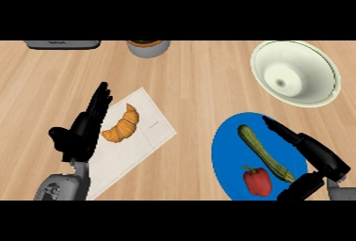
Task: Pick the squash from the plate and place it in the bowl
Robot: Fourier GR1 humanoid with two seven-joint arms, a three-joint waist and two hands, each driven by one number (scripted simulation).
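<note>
A long green squash (263, 151) lies slantwise on the blue plate (230, 141) at the lower right, beside a red bell pepper (257, 180). The cream bowl (295, 73) stands behind the plate at the upper right. My right hand (316, 155) hovers over the plate's right side, open, its fingers (281, 130) straight and pointing up-left just right of the squash, the thumb low near the pepper. My left hand (82, 132) rests open at the left, fingers up, over the edge of a white mat.
A croissant (122, 124) lies on the white mat (135, 146) at the left. At the far edge stand a grey pot (147, 48) and a dark grey appliance (62, 44). Bare wooden counter lies between mat and plate.
</note>
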